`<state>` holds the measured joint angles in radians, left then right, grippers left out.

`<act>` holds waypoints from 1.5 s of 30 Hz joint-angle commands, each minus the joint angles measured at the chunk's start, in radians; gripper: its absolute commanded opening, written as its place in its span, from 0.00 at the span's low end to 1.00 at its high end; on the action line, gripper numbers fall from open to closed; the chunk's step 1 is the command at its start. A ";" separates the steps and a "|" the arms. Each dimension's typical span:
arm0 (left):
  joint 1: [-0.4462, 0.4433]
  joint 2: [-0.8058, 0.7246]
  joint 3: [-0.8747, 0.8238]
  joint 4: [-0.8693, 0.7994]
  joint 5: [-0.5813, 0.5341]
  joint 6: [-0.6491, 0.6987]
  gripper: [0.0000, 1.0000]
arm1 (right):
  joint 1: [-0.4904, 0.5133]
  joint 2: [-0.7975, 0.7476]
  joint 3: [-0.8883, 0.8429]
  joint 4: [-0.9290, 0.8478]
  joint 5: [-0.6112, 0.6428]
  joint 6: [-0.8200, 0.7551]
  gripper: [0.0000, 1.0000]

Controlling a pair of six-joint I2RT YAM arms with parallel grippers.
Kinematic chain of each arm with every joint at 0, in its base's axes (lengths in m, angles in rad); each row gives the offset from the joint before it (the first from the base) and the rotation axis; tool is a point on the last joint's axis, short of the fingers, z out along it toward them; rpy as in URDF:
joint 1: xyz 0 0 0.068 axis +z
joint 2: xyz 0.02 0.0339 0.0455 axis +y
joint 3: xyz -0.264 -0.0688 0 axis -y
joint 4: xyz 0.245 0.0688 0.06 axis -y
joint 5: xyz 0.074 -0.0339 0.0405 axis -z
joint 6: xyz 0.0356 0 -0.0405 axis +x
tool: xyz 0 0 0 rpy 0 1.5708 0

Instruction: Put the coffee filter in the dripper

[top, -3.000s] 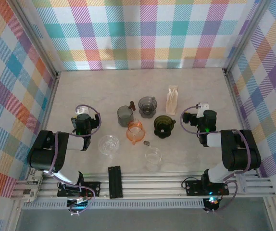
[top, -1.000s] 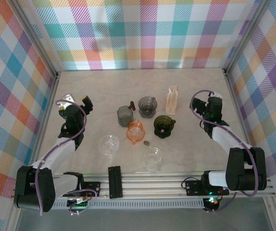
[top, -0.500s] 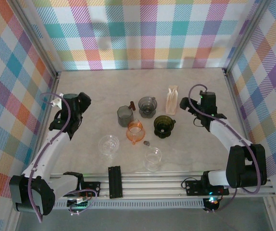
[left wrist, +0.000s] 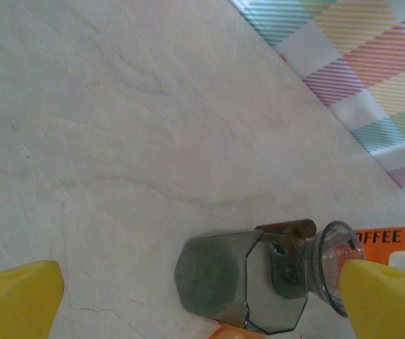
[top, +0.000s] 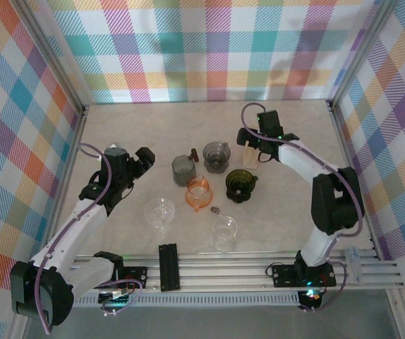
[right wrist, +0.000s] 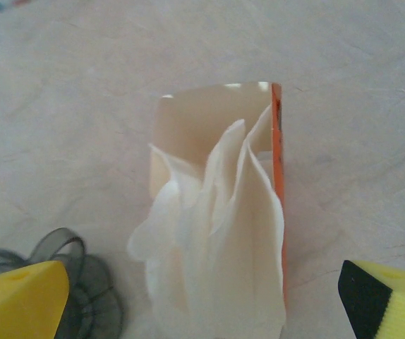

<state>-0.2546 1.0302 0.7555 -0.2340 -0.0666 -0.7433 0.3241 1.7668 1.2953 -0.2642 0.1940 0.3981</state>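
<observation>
White paper coffee filters (right wrist: 213,233) stand untouched in an orange-edged cardboard box (right wrist: 279,183) toward the tabletop's (top: 118,127) far edge. Within the last half second the right gripper (right wrist: 202,296) has been swung from just right of the filters to just above them, jaws wide apart and empty. The left gripper (left wrist: 201,300) is likewise held wide open and empty. Pinching a filter is judged next; the dark translucent plastic dripper (top: 240,184) waits near the tabletop's centre.

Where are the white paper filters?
In the top view, the filters stand right of centre, beside the grey dripper, under the open right gripper.
</observation>
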 commanded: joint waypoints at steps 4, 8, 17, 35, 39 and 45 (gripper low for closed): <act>-0.011 -0.015 -0.018 0.028 0.027 0.031 1.00 | 0.021 0.090 0.105 -0.108 0.077 -0.050 0.99; -0.012 -0.015 -0.026 0.033 0.028 0.032 1.00 | 0.027 0.143 0.155 -0.159 0.093 -0.072 0.99; -0.014 -0.013 -0.030 0.027 0.024 0.034 1.00 | 0.032 0.218 0.221 -0.269 0.191 -0.121 0.99; -0.018 -0.041 -0.011 -0.004 0.056 0.019 1.00 | 0.051 0.030 0.103 -0.197 0.212 -0.148 0.99; -0.039 -0.041 0.026 -0.052 0.070 -0.004 1.00 | 0.081 -0.100 0.037 -0.193 0.161 -0.115 0.99; -0.087 -0.027 0.108 -0.240 0.179 0.040 1.00 | 0.182 -0.301 -0.119 -0.234 0.079 -0.062 1.00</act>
<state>-0.3199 1.0077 0.8062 -0.3580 0.0372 -0.7357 0.4625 1.5246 1.2549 -0.4675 0.3408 0.2989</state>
